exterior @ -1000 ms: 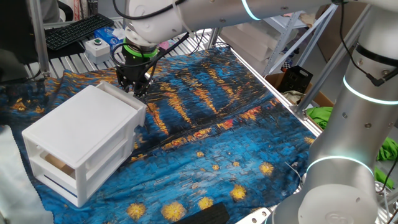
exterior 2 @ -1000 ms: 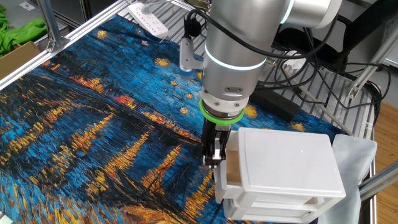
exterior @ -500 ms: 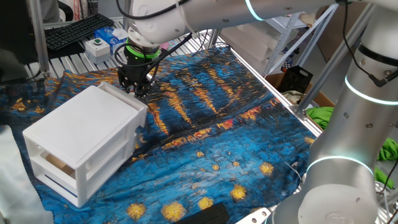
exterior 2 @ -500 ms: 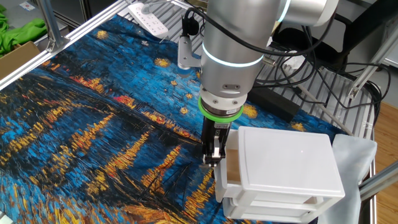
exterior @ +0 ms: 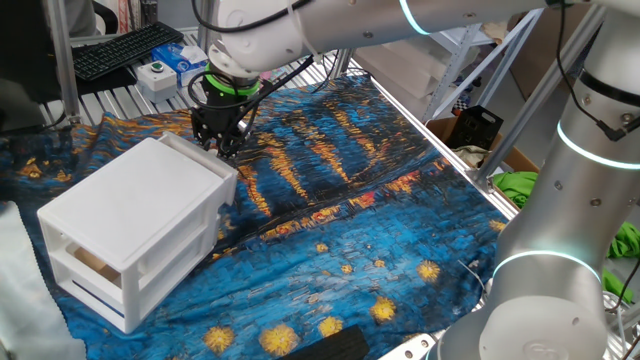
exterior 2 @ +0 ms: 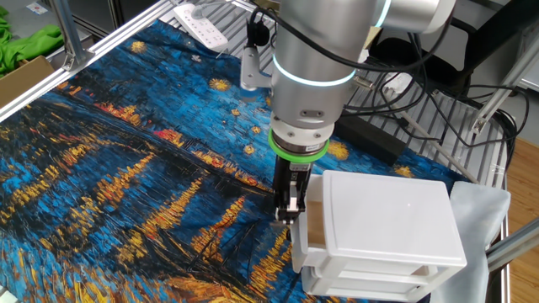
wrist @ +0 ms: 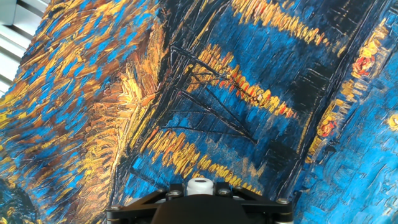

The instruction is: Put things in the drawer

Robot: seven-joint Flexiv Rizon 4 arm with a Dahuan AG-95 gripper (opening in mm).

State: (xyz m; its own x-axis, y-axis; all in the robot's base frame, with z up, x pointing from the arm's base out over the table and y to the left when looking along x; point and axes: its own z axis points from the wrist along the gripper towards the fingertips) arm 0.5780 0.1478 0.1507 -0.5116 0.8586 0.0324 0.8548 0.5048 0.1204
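Note:
The white two-drawer cabinet (exterior: 130, 215) stands on the painted cloth and also shows in the other fixed view (exterior 2: 392, 227). Its upper drawer (exterior 2: 312, 215) sticks out a little on the side facing my gripper. A pale tan block (exterior 2: 315, 236) shows inside that drawer, and tan also shows through the cabinet's opposite end (exterior: 88, 262). My gripper (exterior 2: 288, 206) points down right beside the drawer's end face; it also shows in one fixed view (exterior: 222, 142). Its fingers look pressed together and hold nothing. The hand view shows cloth, and part of the gripper at the bottom edge.
The blue and yellow painted cloth (wrist: 205, 93) covers the table. A power strip (exterior 2: 202, 23) lies at the far edge. A keyboard (exterior: 125, 48) and a small white box (exterior: 160, 75) sit behind the cabinet. Cables (exterior 2: 404, 93) run behind the arm.
The gripper has shifted very slightly beside the drawer's end; the cabinet and drawer look the same.

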